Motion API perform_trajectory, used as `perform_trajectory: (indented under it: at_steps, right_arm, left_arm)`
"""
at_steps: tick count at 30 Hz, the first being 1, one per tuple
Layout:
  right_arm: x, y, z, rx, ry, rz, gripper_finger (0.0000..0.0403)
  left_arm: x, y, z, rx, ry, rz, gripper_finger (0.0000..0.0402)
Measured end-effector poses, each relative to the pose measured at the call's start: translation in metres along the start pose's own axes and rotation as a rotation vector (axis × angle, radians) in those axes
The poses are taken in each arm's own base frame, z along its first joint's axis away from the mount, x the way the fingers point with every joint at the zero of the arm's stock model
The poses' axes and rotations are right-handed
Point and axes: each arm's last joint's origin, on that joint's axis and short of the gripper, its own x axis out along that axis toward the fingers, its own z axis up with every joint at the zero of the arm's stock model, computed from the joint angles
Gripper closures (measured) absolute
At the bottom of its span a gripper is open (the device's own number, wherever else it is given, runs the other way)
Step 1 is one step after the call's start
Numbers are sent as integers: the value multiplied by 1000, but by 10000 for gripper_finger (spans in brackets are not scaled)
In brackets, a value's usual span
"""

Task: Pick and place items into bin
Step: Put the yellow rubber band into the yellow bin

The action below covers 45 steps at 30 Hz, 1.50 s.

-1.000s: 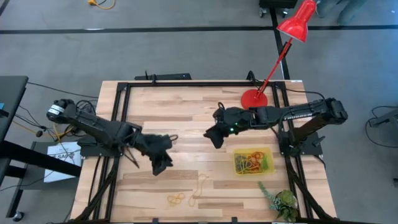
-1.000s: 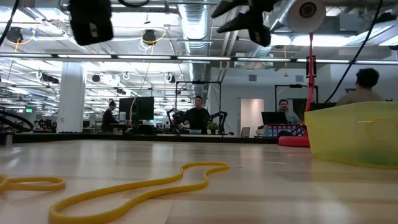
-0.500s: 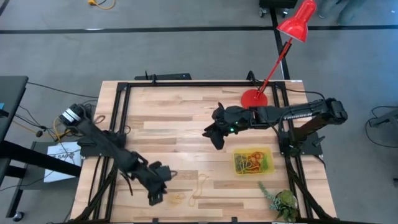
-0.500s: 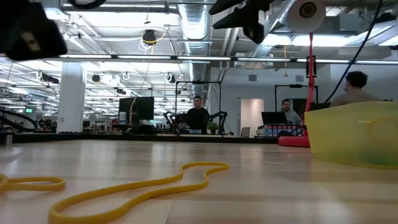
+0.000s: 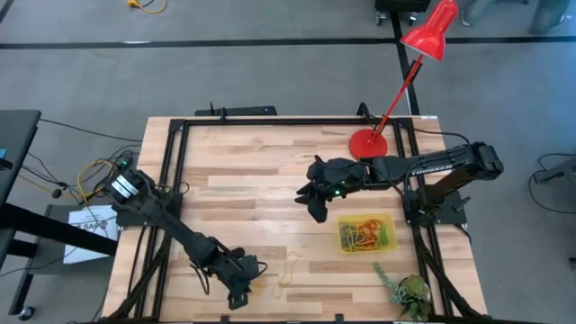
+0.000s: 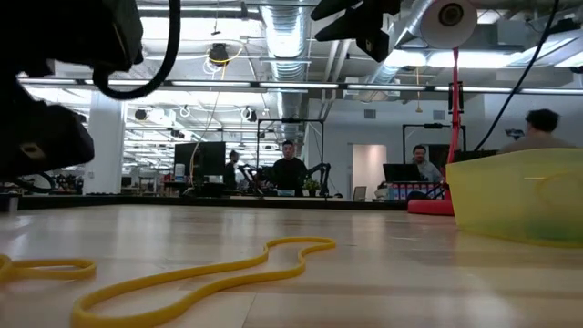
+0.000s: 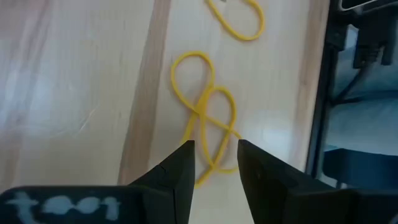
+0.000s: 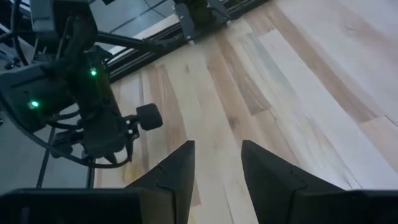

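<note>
The left gripper (image 5: 241, 290) is down low at the table's (image 5: 252, 162) front edge, fingers spread, poised right over a tangled yellow band (image 7: 208, 121) — the wrist view shows the loops lying flat on the wood just ahead of the parted fingers (image 7: 180, 171), nothing pinched yet. So this looks like the reach for a pick: the next move calls for dropping onto the crossing strands and closing there, since a flat, floppy loop gives little to bite on. A second, longer yellow band (image 5: 290, 270) lies just beside it toward the right, close enough to get dragged along. The bin (image 5: 366, 232) sits well apart near the table's right edge, already holding a heap of mixed-colour bands (image 5: 360, 236). The right gripper (image 5: 315, 205) hangs above the middle of the table, fingers apart and holding nothing, between the left arm's work and the bin, so the carry across may have to pass around it. Open wood runs between pick and bin; the black frame rail (image 7: 323, 93) at the front edge is close by the tangle, leaving little room on that side.
</note>
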Motion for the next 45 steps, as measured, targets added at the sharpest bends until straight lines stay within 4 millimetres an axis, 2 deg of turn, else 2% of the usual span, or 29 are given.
perform_trajectory:
  at_steps: [12,15,20,23,26,30,38,42,45]
  right_arm:
    - [0,0,0,0,-1,-2,278]
    - [0,0,0,0,-1,-2,278]
    - [0,-1,1,2,-3,-6,278]
    - [0,-3,2,5,-6,-11,278]
    - [0,-6,3,12,-9,-18,278]
    - [0,-8,4,16,-9,-19,278]
    - [0,-2,1,4,0,-1,278]
    - [0,3,-1,-46,-2,12,278]
    - [8,5,0,-108,-30,19,278]
  left_arm:
    - [25,11,-8,84,-4,125,300]
    - [27,14,-9,104,-6,159,322]
    - [25,12,-6,134,-19,174,389]
    - [16,5,3,143,-40,160,396]
    - [0,3,16,168,-91,205,400]
    - [-40,-1,43,165,-176,264,401]
    - [-118,28,90,164,-359,457,401]
    - [-153,46,110,139,-472,462,401]
    - [-168,57,125,180,-528,423,401]
